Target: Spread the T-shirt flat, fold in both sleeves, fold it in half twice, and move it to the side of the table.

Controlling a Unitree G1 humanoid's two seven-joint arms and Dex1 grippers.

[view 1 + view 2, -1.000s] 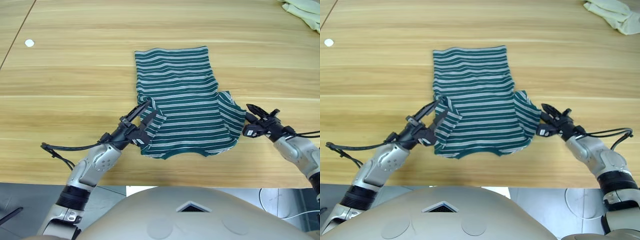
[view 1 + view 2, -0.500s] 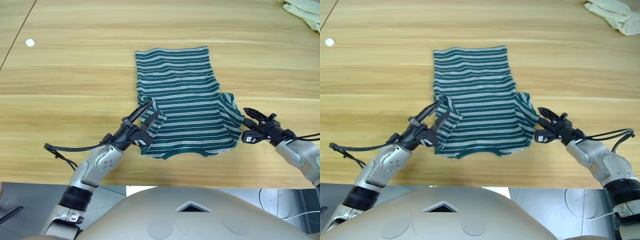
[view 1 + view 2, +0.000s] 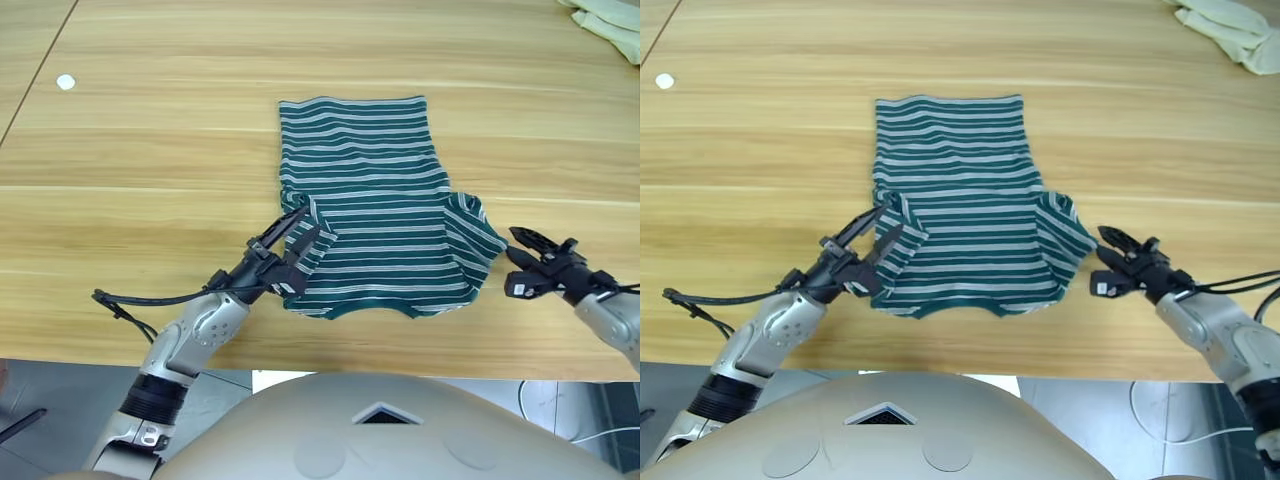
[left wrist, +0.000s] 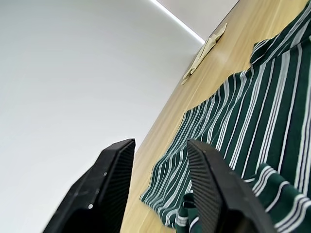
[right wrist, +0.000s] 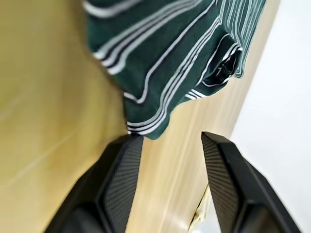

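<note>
T-shirt (image 3: 380, 205), dark green with thin white stripes, lies near the middle of the wooden surface (image 3: 150, 150) in the head view. Its neck edge is closest to the robot and its straight bottom edge is at the far end. The left sleeve is turned in over the body, the right one sticks out to the side, and they look a bit puffy, not pressed flat. The left tool (image 3: 297, 238) is at about 8 o'clock from the shirt, right at the edge of the folded left sleeve, with its two fingers apart. A black cable (image 3: 140, 298) hangs off that arm. The right tool (image 3: 518, 262) is at about 4 o'clock, just beside the right sleeve with one fingertip touching it, and its fingers are apart too. A pale cloth (image 3: 605, 20) sits far off at 1 o'clock, and a small white dot (image 3: 66, 82) is at 10 o'clock.

In the left wrist view, the left tool (image 4: 159, 145) has a wide gap between its two black fingers (image 4: 107, 189). The striped shirt lies past the tips, and a fold of it bunches up close to one finger. The pale cloth shows far along the wood.

In the right wrist view, the right tool (image 5: 171, 138) is spread wide, and nothing is held. A rounded shirt edge lies just past the black fingers (image 5: 228, 184).
</note>
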